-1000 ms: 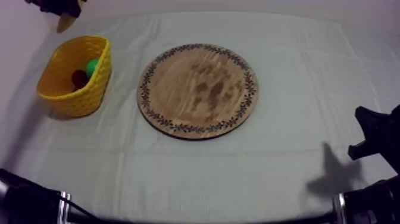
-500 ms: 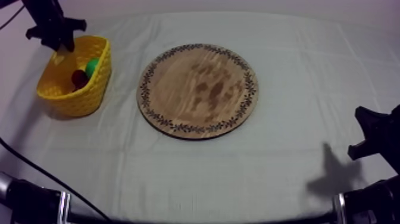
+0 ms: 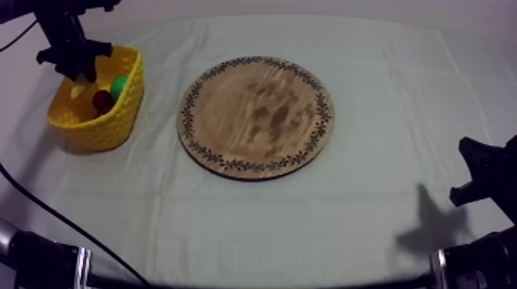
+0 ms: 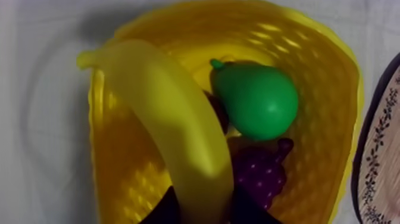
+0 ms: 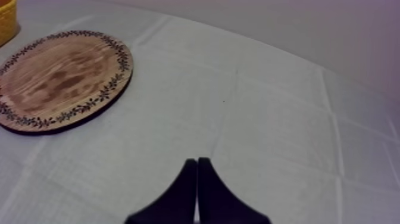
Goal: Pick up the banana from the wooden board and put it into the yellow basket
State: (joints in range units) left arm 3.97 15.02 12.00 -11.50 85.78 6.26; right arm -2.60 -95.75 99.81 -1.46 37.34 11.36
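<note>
Yellow and curved, the toy banana (image 4: 172,131) hangs over the woven yellow basket (image 4: 321,71), clamped in our left gripper (image 4: 202,207) above a green pear (image 4: 259,98) and purple grapes (image 4: 259,171) inside, while our right gripper (image 5: 197,170), fingers together, sits well away from that basket.

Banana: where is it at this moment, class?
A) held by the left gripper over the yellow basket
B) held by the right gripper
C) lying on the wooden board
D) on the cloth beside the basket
A: in the left wrist view the left gripper is shut on the banana, which hangs over the yellow basket.
</note>
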